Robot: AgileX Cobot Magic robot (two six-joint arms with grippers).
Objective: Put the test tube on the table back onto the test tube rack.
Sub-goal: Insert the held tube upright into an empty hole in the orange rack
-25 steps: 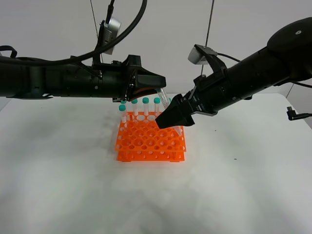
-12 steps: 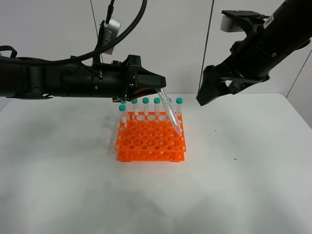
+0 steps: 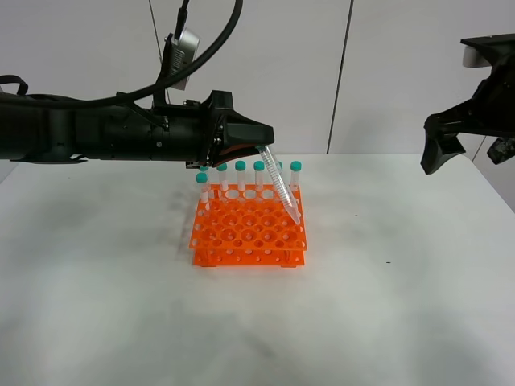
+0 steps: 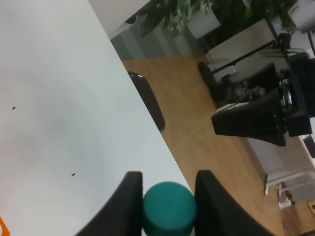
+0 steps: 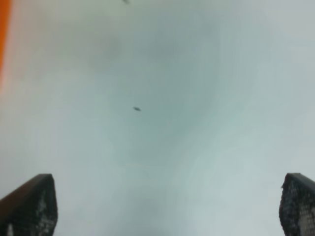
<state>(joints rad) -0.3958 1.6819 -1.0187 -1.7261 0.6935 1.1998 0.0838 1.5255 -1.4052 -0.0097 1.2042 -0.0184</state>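
Note:
My left gripper is shut on the teal cap of a test tube. It holds the tube tilted, with the pointed tip down over the right part of the orange test tube rack. In the left wrist view the cap sits between the two black fingers. Several capped tubes stand upright in the rack's back row. My right gripper is open and empty, raised far to the right of the rack. Its fingertips stand wide apart over the white table.
The white table stretches around the rack on all sides. A grey panelled wall stands behind it. The left wrist view shows the table's edge with wooden floor and plants beyond. A sliver of the orange rack shows in the right wrist view.
My right arm has pulled back from the rack, first up and then far to the right. My left gripper has kept still with the tilted tube in it.

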